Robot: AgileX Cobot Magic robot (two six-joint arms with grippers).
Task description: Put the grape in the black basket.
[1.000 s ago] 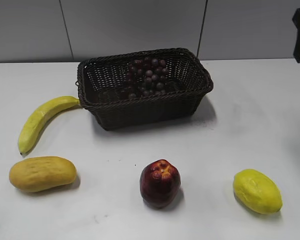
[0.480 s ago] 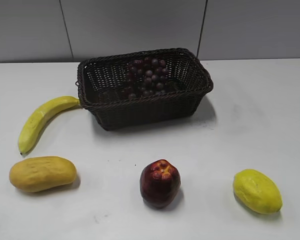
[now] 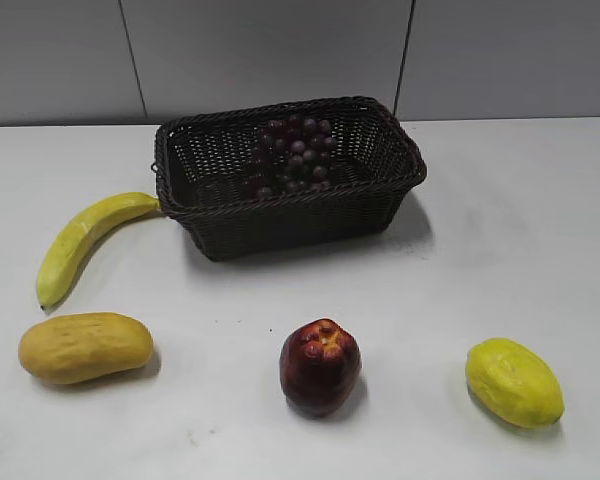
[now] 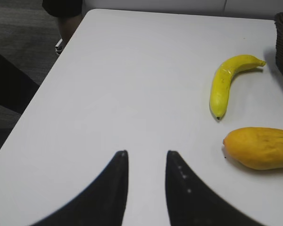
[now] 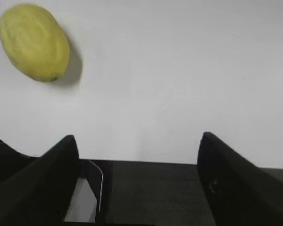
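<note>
White table [image 3: 500, 200] carries everything. Black basket [image 3: 280, 215] sits at the back centre, same spot as 1 s ago. The grape [image 3: 295, 155] lies inside the basket, against the back wall and slightly right of centre, unmoved across the frames.

Only real change: the dark arm piece seen at the top right edge of the exterior view 1 s ago is gone; it was already out of frame 0.5 s ago. No arm shows in the exterior view now.

Banana [image 3: 80, 240] lies left of the basket, its tip just touching the basket wall. Mango [image 3: 85, 347] is front left, apple [image 3: 320, 365] front centre, yellow fruit [image 3: 514, 382] front right. All unchanged.

Left end effector [image 4: 145, 186]: fingers a small gap apart, holding nothing, over bare table well left of the banana and mango.

Right end effector [image 5: 137, 183]: fingers spread wide, holding nothing, over the table edge with dark floor below; the yellow fruit sits at upper left of its view.
</note>
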